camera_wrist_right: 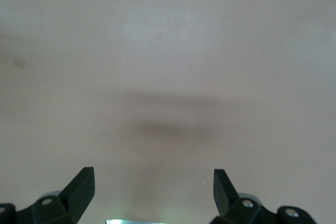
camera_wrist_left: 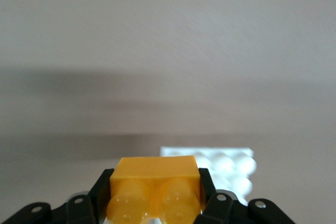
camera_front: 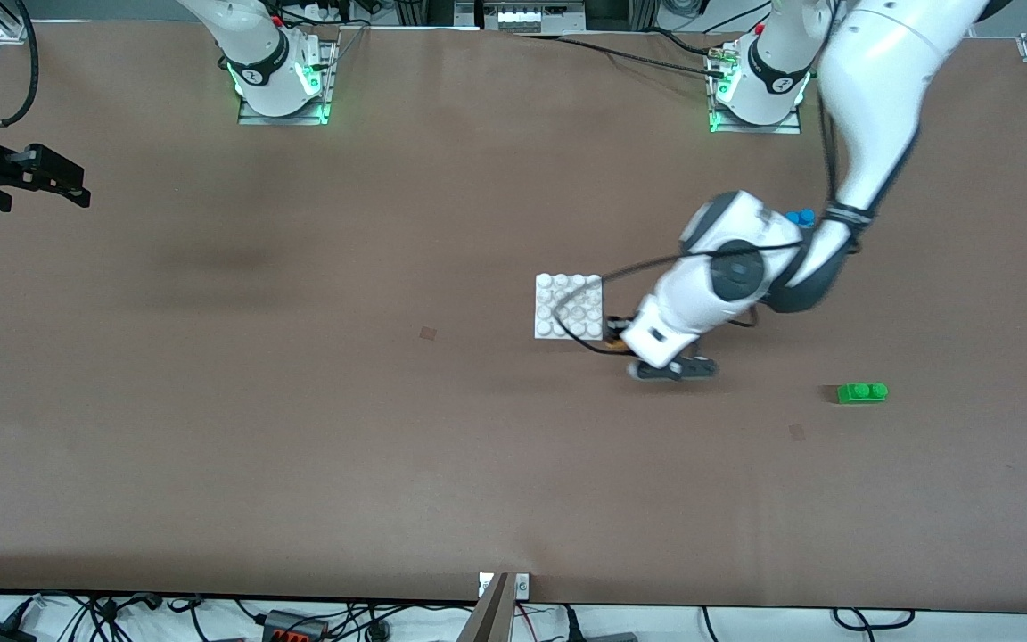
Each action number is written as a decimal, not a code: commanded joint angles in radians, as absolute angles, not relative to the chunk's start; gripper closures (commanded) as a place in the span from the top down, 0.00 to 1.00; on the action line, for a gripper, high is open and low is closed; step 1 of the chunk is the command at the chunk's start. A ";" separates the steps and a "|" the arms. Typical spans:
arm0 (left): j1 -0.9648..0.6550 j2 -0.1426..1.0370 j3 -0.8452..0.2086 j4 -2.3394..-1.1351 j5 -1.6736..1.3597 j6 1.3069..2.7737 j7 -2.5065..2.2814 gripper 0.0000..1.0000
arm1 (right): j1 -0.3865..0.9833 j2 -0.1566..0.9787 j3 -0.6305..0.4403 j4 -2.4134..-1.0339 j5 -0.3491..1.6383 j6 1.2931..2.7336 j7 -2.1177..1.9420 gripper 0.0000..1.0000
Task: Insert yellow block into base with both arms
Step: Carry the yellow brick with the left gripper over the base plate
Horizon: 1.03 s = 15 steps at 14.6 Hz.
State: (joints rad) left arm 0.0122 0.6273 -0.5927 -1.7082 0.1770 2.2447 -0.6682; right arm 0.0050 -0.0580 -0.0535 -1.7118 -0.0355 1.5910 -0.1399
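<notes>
My left gripper point(camera_wrist_left: 155, 184) is shut on the yellow block point(camera_wrist_left: 155, 174), one black finger on each short side, and the block's two studs face the wrist camera. In the front view the left arm reaches down beside the white base point(camera_front: 567, 308). A sliver of the yellow block point(camera_front: 613, 332) shows at the base's corner toward the left arm's end. Whether block and base touch I cannot tell. In the left wrist view the base point(camera_wrist_left: 231, 162) lies just past the block. My right gripper point(camera_wrist_right: 154, 182) hangs open over bare table, waiting at the right arm's end point(camera_front: 54, 176).
A green two-stud brick point(camera_front: 861, 392) lies toward the left arm's end, nearer the front camera than the base. A blue brick point(camera_front: 801, 217) peeks out from under the left arm's elbow. A small tape mark point(camera_front: 428, 333) sits on the brown table.
</notes>
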 commanded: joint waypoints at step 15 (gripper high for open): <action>-0.227 0.520 -0.471 -1.948 0.164 2.496 -0.837 0.38 | 0.005 -0.054 -0.052 -1.697 -0.049 1.578 -0.132 1.00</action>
State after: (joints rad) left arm -0.1826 0.5652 -0.4975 -1.9199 0.1759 2.5069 -0.7920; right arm 0.0051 -0.0579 -0.0531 -1.7118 -0.0355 1.5909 -0.1399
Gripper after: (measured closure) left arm 0.322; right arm 0.000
